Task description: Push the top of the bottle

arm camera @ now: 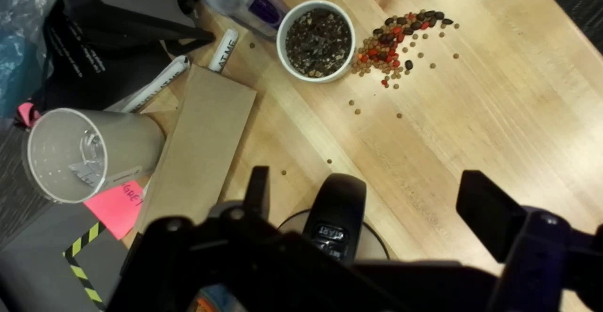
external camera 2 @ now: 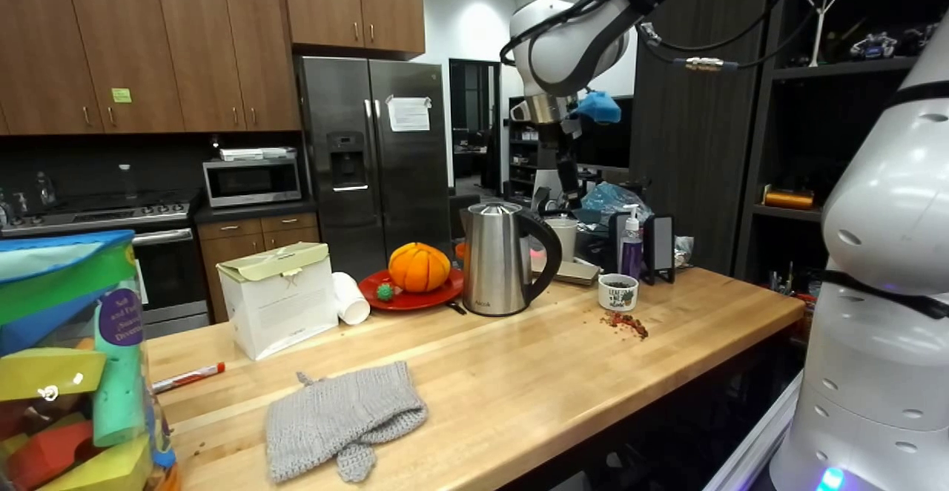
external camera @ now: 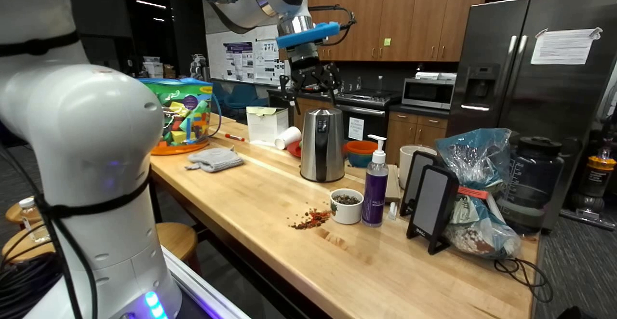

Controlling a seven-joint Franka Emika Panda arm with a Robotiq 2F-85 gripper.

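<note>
The slim purple bottle (external camera: 375,189) with a white pump top (external camera: 379,149) stands upright on the wooden counter. It also shows in an exterior view (external camera 2: 631,250) beside the dark speakers, and at the top of the wrist view (arm camera: 254,5), where its pump top is partly cut off. My gripper (external camera: 314,102) is open and empty, its fingers pointing down. It hangs higher than the bottle and apart from it, just above the steel kettle. In the wrist view the gripper's fingers (arm camera: 365,180) stand wide apart, with the kettle's black handle below between them.
The steel kettle (external camera: 322,145) stands under the gripper. A white cup (external camera: 346,206) of dark bits touches or nearly touches the bottle, with spilled seeds (external camera: 313,219) beside it. Dark speakers (external camera: 431,203), a flat box (arm camera: 202,137) and a clear cup (arm camera: 94,154) are nearby.
</note>
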